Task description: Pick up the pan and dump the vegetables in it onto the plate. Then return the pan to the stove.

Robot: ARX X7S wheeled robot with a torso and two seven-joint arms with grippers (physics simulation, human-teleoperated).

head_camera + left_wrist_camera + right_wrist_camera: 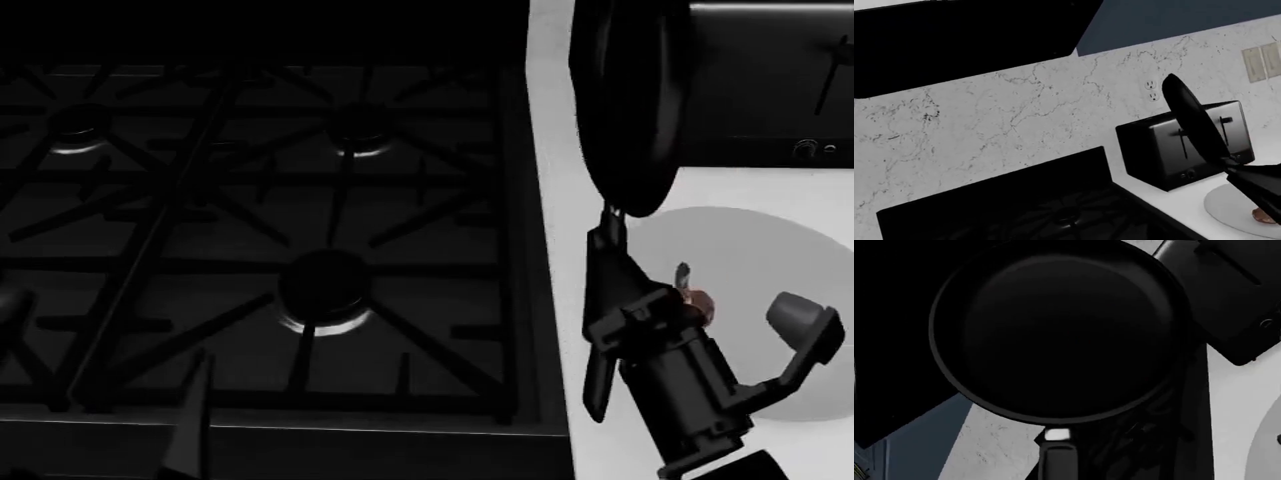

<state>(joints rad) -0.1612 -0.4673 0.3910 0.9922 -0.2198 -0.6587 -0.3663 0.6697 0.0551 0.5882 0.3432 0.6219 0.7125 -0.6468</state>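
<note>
The black pan (627,100) is tipped up on its edge above the far left rim of the light-grey plate (761,250). My right gripper (617,315) is shut on its long handle. In the right wrist view the pan (1061,330) fills the frame and its inside is empty; the handle (1057,460) runs into my jaws. The reddish-brown vegetable (694,300) lies on the plate beside my right gripper. It also shows in the left wrist view (1262,216). My left gripper (94,370) hangs low over the stove (320,180), fingers apart and empty.
A black boxy toaster (774,90) stands on the white counter just behind the plate and close to the tipped pan. The wall behind has a power outlet (1152,91). A black hood (967,40) hangs above the stove.
</note>
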